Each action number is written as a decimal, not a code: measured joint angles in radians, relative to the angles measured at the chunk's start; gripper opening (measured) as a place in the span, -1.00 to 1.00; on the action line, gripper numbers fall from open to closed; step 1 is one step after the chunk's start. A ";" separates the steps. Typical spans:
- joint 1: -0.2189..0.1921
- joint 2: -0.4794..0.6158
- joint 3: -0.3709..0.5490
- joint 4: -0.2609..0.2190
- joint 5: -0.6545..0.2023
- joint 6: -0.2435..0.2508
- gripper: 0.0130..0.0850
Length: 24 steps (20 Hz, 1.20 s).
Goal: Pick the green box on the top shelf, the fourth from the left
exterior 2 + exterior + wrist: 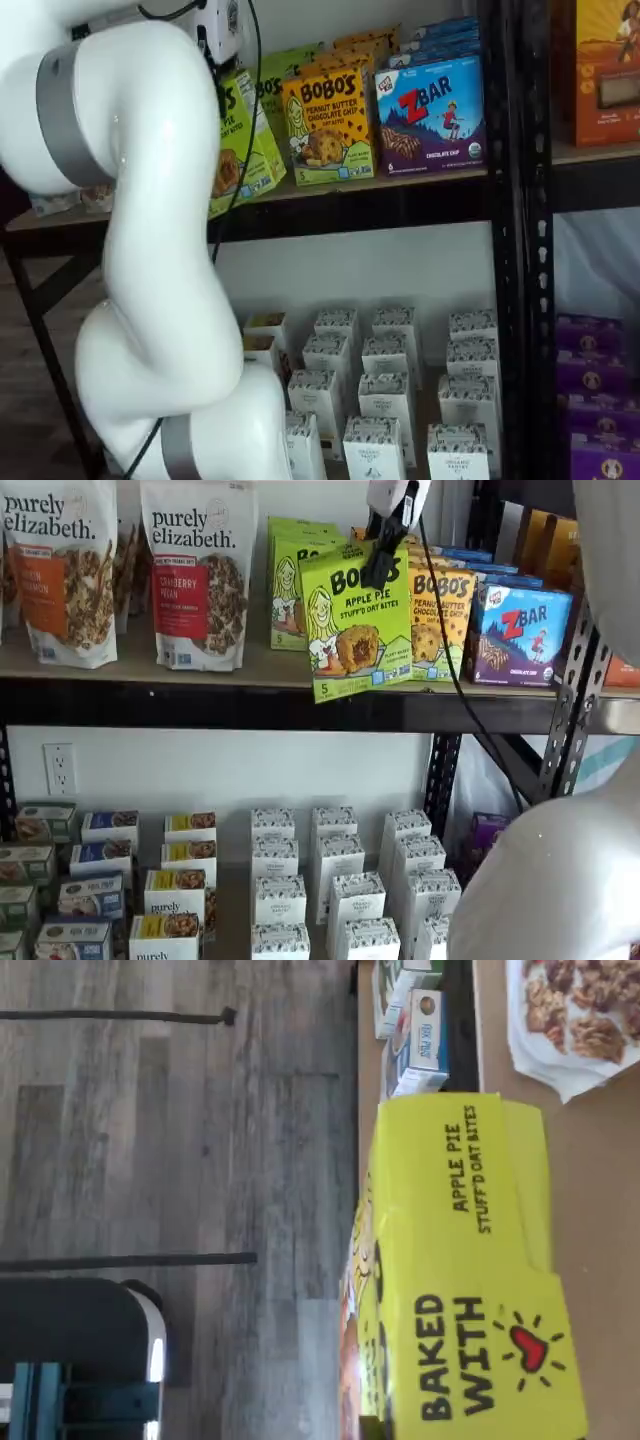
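Gripper [383, 555] pinching green box [355, 620] at top edge, box overhanging top shelf [150, 670] front; extraction step underway; next: pulling clear without snagging neighbours.

**Even indoor light, soft wrist picture**

Both shelf views are bright and evenly lit. A dim band lies under the top shelf [200, 705]. The wrist view is soft and turned sideways. The white arm [150, 250] looks washed out.

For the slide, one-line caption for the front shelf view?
Black fingers shut on the green box, tilted forward past the top shelf front beam, beside the peanut butter box.
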 joint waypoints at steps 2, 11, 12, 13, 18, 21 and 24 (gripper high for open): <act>-0.003 -0.007 0.005 0.002 0.013 -0.002 -0.44; -0.029 -0.070 0.074 0.029 0.031 -0.022 -0.44; -0.034 -0.079 0.084 0.033 0.031 -0.025 -0.44; -0.039 -0.085 0.091 0.039 0.035 -0.030 -0.44; -0.062 -0.139 0.158 0.041 0.024 -0.055 -0.44; -0.076 -0.174 0.204 0.036 0.010 -0.072 -0.44; -0.090 -0.200 0.239 0.035 0.008 -0.088 -0.44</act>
